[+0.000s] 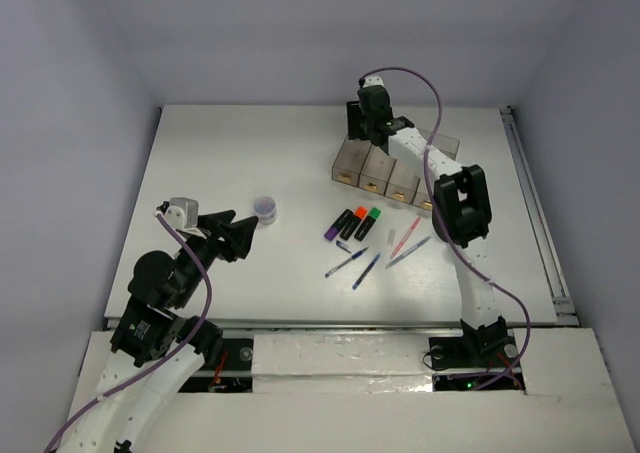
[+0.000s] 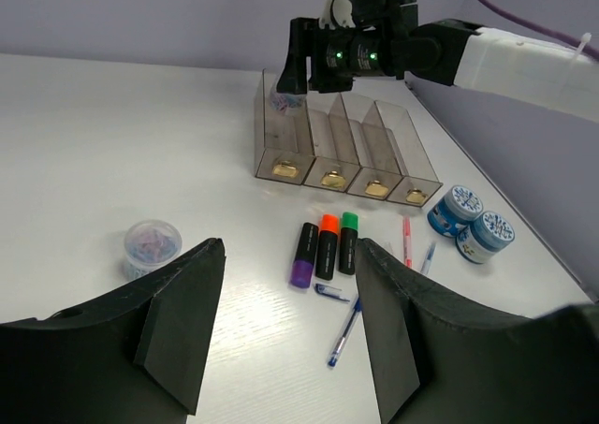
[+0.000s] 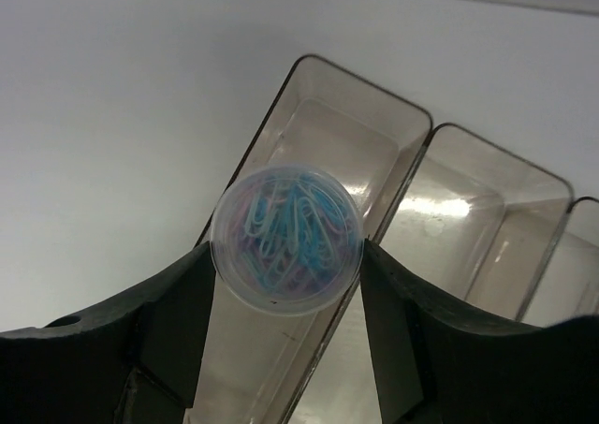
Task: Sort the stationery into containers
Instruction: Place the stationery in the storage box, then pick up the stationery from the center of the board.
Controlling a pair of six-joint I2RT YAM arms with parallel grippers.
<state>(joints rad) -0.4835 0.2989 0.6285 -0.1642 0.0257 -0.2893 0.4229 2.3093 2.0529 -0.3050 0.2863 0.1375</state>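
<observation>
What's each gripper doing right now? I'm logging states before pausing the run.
Left gripper: open, holding nothing.
Right gripper: fingers closed on the paper-clip tub.

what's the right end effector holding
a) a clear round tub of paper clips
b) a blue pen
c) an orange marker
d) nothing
a: in the right wrist view the right end effector is closed on a clear round tub of paper clips, held above the end bin of the row.
</observation>
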